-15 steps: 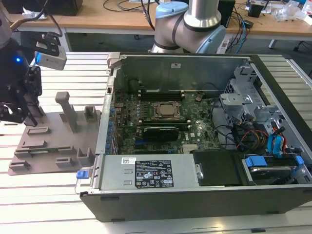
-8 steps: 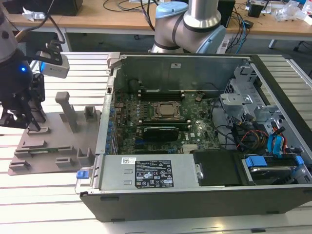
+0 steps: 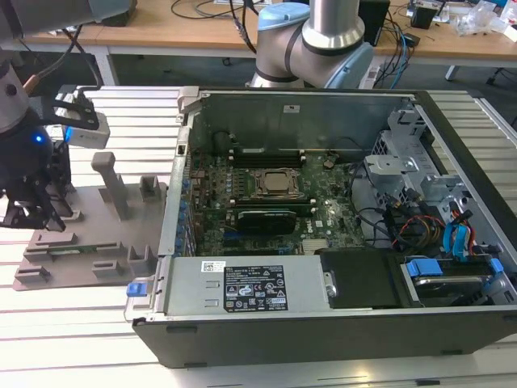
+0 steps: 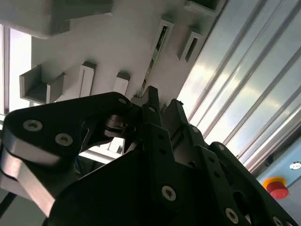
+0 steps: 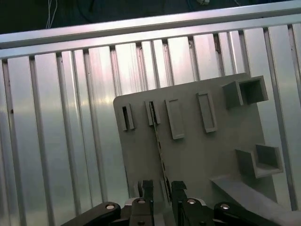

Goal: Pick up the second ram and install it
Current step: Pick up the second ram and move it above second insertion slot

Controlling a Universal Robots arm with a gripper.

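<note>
At the exterior view's left edge: black gripper [image 3: 31,214], pointing down over the far-left part of the grey holder tray [image 3: 105,242]. Blue light glowing on the body just above it.

Directly under the gripper, first wrist view: second ram [image 5: 159,141] standing on edge in a narrow slot of the tray, seen as a thin dark line. One end of it shows between the fingers [image 5: 147,188]. Fingers parted, still well above the stick, with a gap showing between them. Not pinching. Second wrist view agrees: both fingertips are well above the tray, and the stick's edge leads away from them along its slot.

Just beyond the gripper, toward the exterior view's right: a tall upright post [image 3: 109,182] and shorter blocks rising from the tray. The tray sits on a slatted aluminium table [image 3: 81,339].

Further from the gripper, same direction: open computer case [image 3: 323,323] lying on its side, touching the tray's right edge. Inside it are a green motherboard [image 3: 323,214] and a square metal-framed processor socket [image 3: 279,184].

Farthest from the gripper: drive bays with blue cables [image 3: 460,242] at the case's right end. Behind the case, the arm's grey and blue base [image 3: 323,40].
</note>
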